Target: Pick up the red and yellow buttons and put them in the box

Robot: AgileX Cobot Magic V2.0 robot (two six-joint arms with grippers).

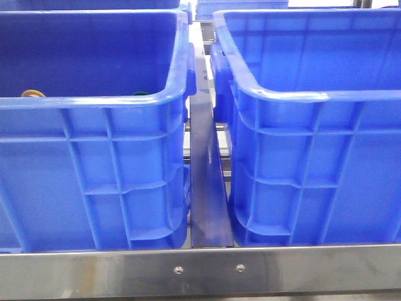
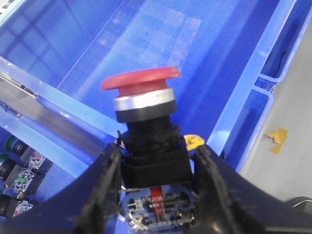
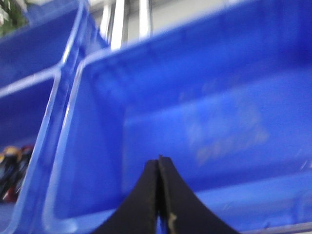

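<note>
My left gripper (image 2: 157,156) is shut on the black body of the red button (image 2: 141,85), whose dark red cap and silvery collar stand upright above the fingers. It hangs over the bare inside of a deep blue box (image 2: 161,39). A small yellow piece (image 2: 192,141) shows behind one finger; I cannot tell what it is. In the front view an amber cap (image 1: 32,93) peeks over the left crate's (image 1: 94,103) near rim, and the right crate (image 1: 313,97) stands beside it. No gripper shows there. My right gripper (image 3: 158,163) is shut and empty over a blue crate (image 3: 195,122).
Several other buttons, some green (image 2: 12,144), lie in the neighbouring crate in the left wrist view, and a few (image 3: 12,165) show in the right wrist view. A green cap (image 1: 139,94) peeks in the left crate. A steel bar (image 1: 207,188) runs between the crates.
</note>
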